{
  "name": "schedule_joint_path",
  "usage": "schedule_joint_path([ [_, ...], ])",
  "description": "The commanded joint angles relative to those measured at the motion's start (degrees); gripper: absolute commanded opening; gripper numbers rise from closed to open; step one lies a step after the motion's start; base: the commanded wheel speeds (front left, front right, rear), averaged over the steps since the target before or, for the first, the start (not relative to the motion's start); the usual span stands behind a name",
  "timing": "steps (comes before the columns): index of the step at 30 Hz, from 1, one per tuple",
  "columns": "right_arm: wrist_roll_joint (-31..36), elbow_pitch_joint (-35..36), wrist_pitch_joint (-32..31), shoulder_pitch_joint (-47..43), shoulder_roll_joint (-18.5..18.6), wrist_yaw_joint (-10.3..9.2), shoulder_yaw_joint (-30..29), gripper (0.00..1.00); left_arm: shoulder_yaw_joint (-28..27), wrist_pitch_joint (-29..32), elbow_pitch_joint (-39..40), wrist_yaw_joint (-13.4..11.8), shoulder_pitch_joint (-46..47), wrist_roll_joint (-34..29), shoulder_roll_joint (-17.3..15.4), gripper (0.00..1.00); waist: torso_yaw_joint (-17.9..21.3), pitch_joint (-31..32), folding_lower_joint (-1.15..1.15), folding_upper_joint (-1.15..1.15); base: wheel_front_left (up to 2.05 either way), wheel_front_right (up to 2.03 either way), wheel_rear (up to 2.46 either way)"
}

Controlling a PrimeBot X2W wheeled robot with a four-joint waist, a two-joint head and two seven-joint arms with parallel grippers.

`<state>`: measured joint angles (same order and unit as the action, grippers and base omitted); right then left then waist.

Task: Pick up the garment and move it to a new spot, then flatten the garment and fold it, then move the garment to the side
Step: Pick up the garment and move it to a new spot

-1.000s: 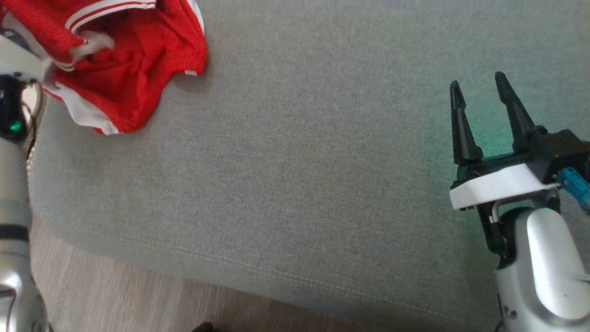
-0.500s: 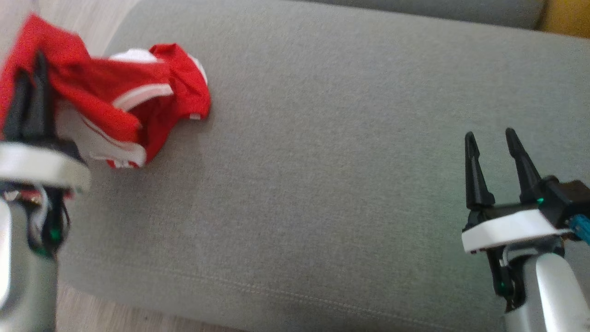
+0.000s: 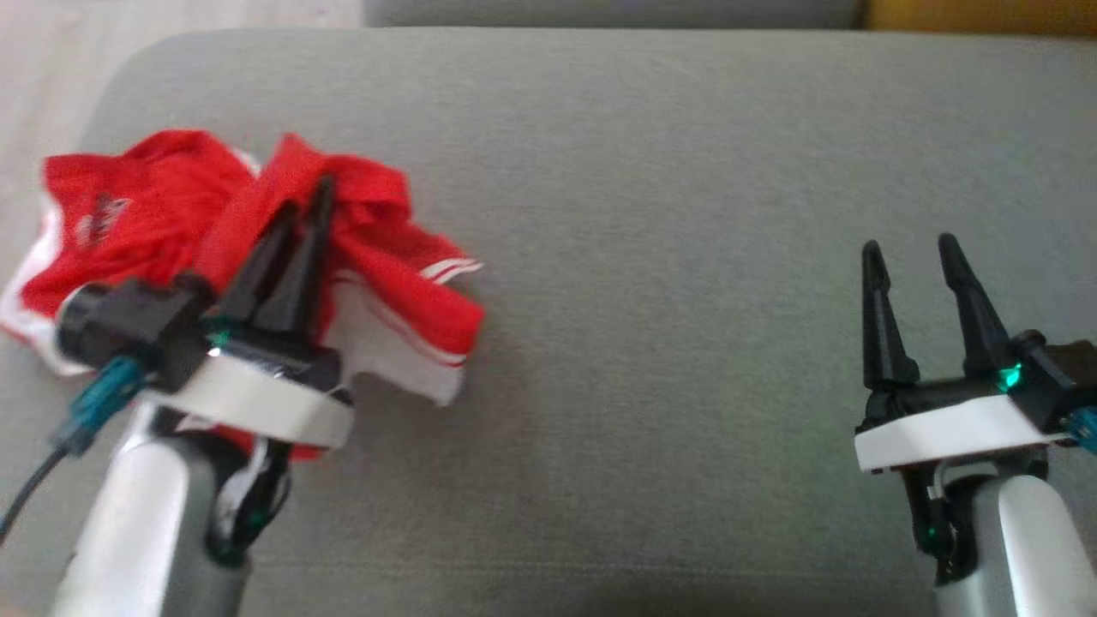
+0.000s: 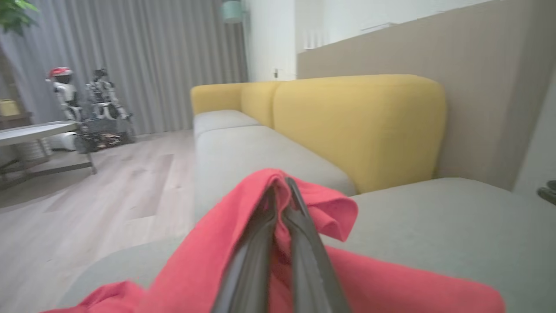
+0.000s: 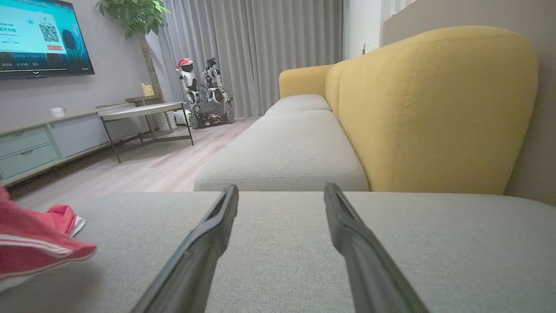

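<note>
Between the closed jaws of the left gripper [image 3: 308, 195], the garment [image 3: 386, 257] is thin, matt red cloth with white trim. Beneath the parted jaws of the right gripper [image 3: 908, 245], the seat cushion [image 3: 651, 214] is grey woven fabric, matt and finely rough. The fingers [image 3: 876, 326] look like dull black plastic.

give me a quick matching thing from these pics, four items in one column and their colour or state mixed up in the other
Column one:
1 left gripper
2 right gripper
3 garment
4 backrest

Column two:
a yellow
b open, over the bare grey cushion
c shut on something red
d bunched up, red with white trim

Pairs: 1-c, 2-b, 3-d, 4-a
</note>
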<state>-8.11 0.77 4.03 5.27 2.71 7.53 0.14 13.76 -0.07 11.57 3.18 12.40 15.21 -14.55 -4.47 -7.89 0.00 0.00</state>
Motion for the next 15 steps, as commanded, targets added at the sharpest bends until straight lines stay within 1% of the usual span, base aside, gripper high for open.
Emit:
schedule_joint_path([
  [1, -0.33, 2.51, -0.02, 2.18, 0.17, -0.04, 1.53, 1.00, -1.71, 0.15, 1.57, 0.35, 4.69, -0.32, -0.59, 0.00, 3.71, -2.21, 0.00, 0.00, 0.00, 0.00, 0.00],
  [5, -0.85, 3.30, 0.35, 3.47, 0.17, -0.04, 2.88, 1.00, 2.53, 0.69, -2.57, 1.69, 9.27, 0.19, 1.91, 0.00, 9.29, -5.06, 0.00, 0.00, 0.00, 0.00, 0.00],
  [10, -2.17, 3.62, 1.62, 4.70, 0.17, -0.04, 3.89, 1.00, 8.91, 0.80, -10.41, 3.12, 16.31, 0.03, 5.45, 0.00, 15.29, -8.86, 0.00, 0.00, 0.00, 0.00, 0.00],
  [13, -3.03, 3.46, 2.54, 5.13, 0.17, -0.04, 4.45, 1.00, 13.09, 0.99, -16.40, 3.69, 19.04, 0.14, 7.09, 0.00, 18.27, -10.91, 0.00, 0.00, 0.00, 0.00, 0.00],
  [15, -3.50, 3.40, 3.15, 5.27, 0.17, -0.04, 4.54, 1.00, 16.08, 1.23, -20.67, 3.96, 20.43, 0.49, 7.82, 0.00, 19.60, -12.22, 0.00, 0.00, 0.00, 0.00, 0.00],
])
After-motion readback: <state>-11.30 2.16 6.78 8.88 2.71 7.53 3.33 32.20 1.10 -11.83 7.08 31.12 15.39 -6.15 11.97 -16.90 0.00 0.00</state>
